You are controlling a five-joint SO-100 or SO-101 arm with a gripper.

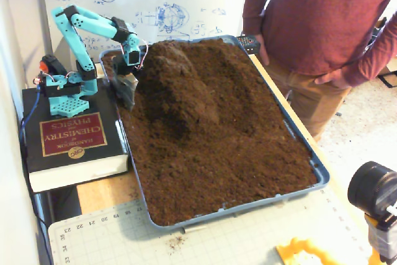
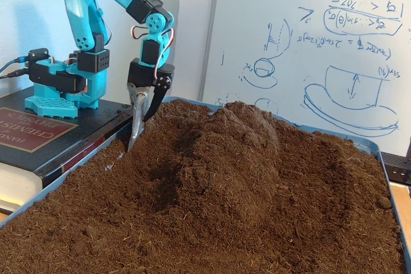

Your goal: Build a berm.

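Note:
The berm point(image 1: 186, 82) is a rounded ridge of loose dark brown soil that runs from the back of the blue tray point(image 1: 322, 175) toward its middle. It also shows in the other fixed view point(image 2: 237, 145). Flatter soil point(image 1: 242, 166) fills the front of the tray. My teal arm's gripper point(image 2: 141, 123) points down at the berm's left foot and is shut on a metal scoop point(image 2: 135, 120). The scoop's tip touches the soil near the tray's left wall. In the fixed view from above, the gripper point(image 1: 127, 88) and scoop point(image 1: 126, 93) sit in shadow beside the ridge.
The arm's base stands on a thick black book point(image 1: 68, 134) left of the tray. A person point(image 1: 322, 23) stands behind the tray's right corner. A whiteboard point(image 2: 308, 49) is behind. A camera point(image 1: 375, 190), a cutting mat point(image 1: 248, 234) and a yellow object point(image 1: 304, 254) lie in front.

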